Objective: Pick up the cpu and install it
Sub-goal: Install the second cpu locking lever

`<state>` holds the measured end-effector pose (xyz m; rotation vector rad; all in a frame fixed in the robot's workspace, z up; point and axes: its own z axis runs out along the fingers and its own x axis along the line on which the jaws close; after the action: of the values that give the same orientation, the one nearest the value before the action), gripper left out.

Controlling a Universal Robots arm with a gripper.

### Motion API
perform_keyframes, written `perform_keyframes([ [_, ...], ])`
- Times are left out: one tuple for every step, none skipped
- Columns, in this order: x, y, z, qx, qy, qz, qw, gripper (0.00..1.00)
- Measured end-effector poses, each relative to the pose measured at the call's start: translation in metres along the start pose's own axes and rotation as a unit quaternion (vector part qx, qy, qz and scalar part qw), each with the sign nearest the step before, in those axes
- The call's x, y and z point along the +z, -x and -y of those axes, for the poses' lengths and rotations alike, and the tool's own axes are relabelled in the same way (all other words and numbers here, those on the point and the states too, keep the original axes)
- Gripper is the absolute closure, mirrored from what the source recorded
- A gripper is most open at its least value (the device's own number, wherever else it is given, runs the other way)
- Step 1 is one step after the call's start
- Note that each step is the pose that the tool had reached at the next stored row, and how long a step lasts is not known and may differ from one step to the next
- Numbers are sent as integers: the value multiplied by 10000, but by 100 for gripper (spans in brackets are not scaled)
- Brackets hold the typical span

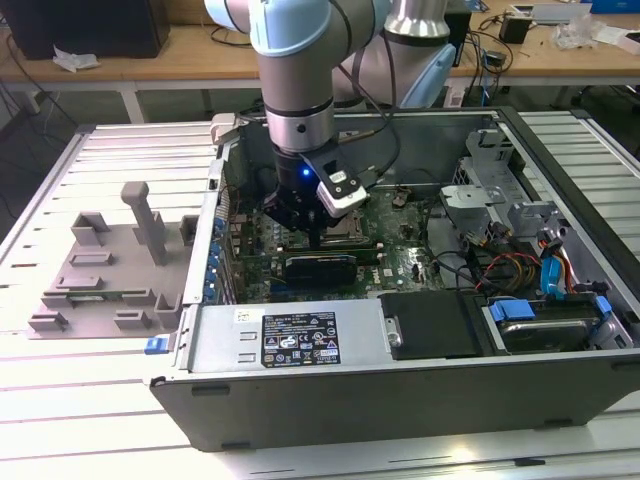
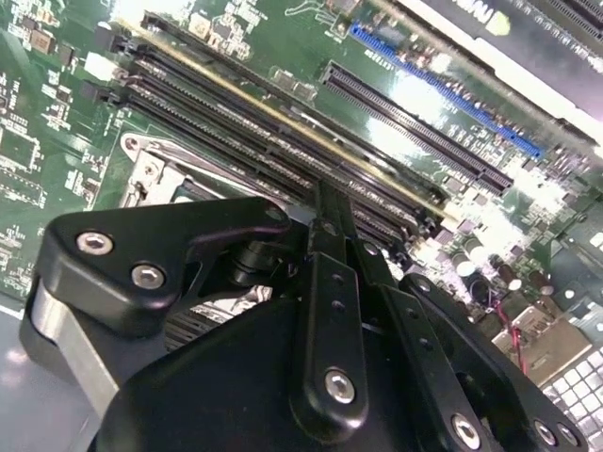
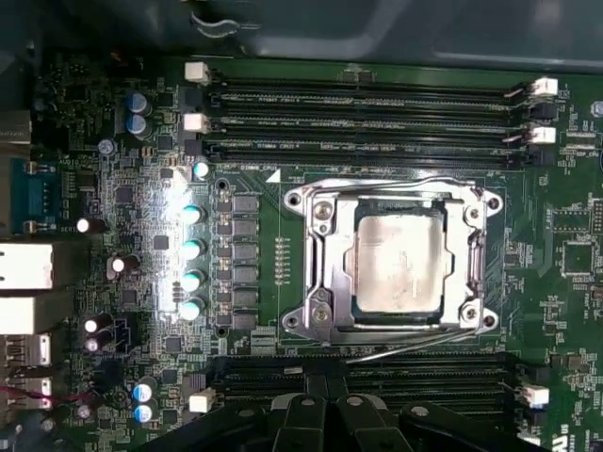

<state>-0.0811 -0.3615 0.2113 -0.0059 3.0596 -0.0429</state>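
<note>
cpu (image 3: 398, 261): silvery square, smudged top; seated in socket frame (image 3: 320, 264)

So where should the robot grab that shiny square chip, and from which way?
Probably by two opposite edges of the cpu, coming straight down from above. In the first wrist view it lies flat inside the metal socket frame, so only its top faces out and the frame hugs its sides closely. Grabbing it from the side looks blocked, and the edges leave little room.
</note>
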Motion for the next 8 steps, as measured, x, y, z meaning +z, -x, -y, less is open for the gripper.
perform_keyframes([
  [0, -8, 24, 4, 48, 17, 10000, 89],
  [-1, -11, 33, 7, 84, 27, 10000, 89],
  [-1, -15, 41, 12, 131, 40, 9999, 89],
  [0, -21, 54, 20, 230, 69, 9997, 89],
  [-1, -25, 61, 24, 280, 85, 9996, 89],
  [-1, -28, 67, 27, 320, 98, 9994, 89],
  [-1, -31, 73, 31, 364, 113, 9993, 89],
  [-1, -34, 79, 33, 399, 127, 9991, 89],
])
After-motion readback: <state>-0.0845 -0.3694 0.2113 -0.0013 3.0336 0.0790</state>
